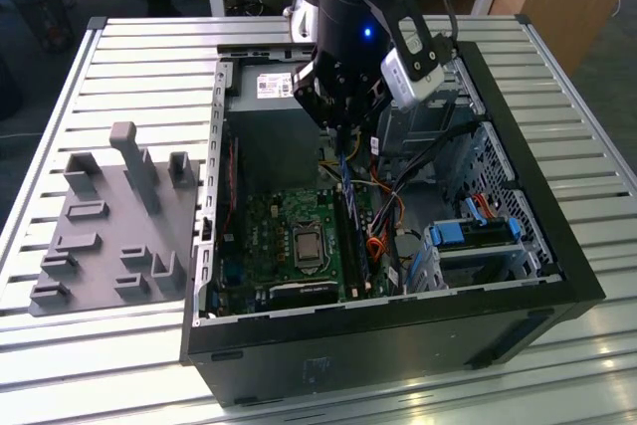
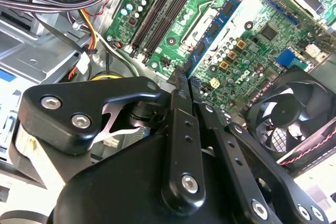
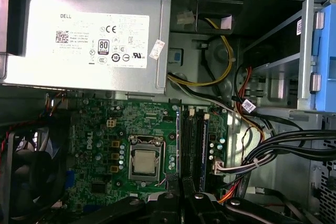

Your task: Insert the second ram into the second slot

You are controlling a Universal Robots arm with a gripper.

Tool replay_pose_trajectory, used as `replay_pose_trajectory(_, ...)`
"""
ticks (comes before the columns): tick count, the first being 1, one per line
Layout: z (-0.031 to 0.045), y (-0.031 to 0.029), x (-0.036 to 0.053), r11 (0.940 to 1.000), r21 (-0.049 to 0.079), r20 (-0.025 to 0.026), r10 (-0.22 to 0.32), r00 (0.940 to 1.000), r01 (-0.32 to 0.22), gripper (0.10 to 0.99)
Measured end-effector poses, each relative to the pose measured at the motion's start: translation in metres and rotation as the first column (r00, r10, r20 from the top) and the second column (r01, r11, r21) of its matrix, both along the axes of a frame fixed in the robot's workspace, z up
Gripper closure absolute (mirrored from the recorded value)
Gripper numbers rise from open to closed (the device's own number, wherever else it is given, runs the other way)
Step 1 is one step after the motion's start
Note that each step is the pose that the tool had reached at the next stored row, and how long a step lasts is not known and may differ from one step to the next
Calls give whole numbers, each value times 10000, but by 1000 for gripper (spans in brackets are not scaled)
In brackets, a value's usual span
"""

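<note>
My gripper (image 1: 345, 136) hangs inside the open computer case (image 1: 398, 345), above the motherboard (image 1: 269, 236). It is shut on the second ram (image 1: 345, 174), a thin blue stick pointing down toward the long dark memory slots (image 1: 350, 246). In the second wrist view the fingertips (image 2: 178, 85) pinch the ram (image 2: 220, 17), whose dark chips show along its edge; it is clear of the slots (image 2: 163, 9). In the first wrist view the gripper (image 3: 181, 182) sits over the slots (image 3: 190, 140), one of which shows a blue strip (image 3: 203, 145).
The grey power supply (image 3: 89, 40) lies beyond the board, and the processor socket (image 3: 146, 161) is beside the slots. Bundled cables (image 3: 273, 150) and blue drive-bay latches (image 1: 478, 236) crowd the exterior view's right. A black fan (image 2: 286, 119) is near the board. A grey fixture plate (image 1: 109, 226) lies outside the case.
</note>
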State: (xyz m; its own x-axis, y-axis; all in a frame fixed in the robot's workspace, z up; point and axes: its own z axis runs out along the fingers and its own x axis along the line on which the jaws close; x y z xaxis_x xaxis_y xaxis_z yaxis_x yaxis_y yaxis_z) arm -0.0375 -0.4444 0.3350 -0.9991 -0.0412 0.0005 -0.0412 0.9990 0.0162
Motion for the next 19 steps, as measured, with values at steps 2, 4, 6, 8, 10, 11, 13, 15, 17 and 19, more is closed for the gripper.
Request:
replay_pose_trajectory(2,-26,0,0,10000,-4,0,-1,10000,1,949)
replay_pose_trajectory(4,-29,0,0,10000,-4,0,-1,10000,1,949)
replay_pose_trajectory(6,-34,0,0,10000,-4,0,0,10000,0,949)
replay_pose_trajectory(8,-38,0,0,10000,-7,0,-1,10000,1,949)
replay_pose_trajectory(10,-44,0,0,10000,-7,0,-1,10000,1,949)
replay_pose_trajectory(11,-46,0,0,10000,-8,0,-1,10000,1,949)
replay_pose_trajectory(13,-51,0,0,10000,-8,-1,-1,10000,1,949)
replay_pose_trajectory(15,-56,0,0,10000,-8,0,-1,10000,1,949)
replay_pose_trajectory(17,-62,0,0,10000,-8,0,-1,10000,1,949)
replay_pose_trajectory(19,-67,0,0,10000,-8,0,-1,10000,1,949)
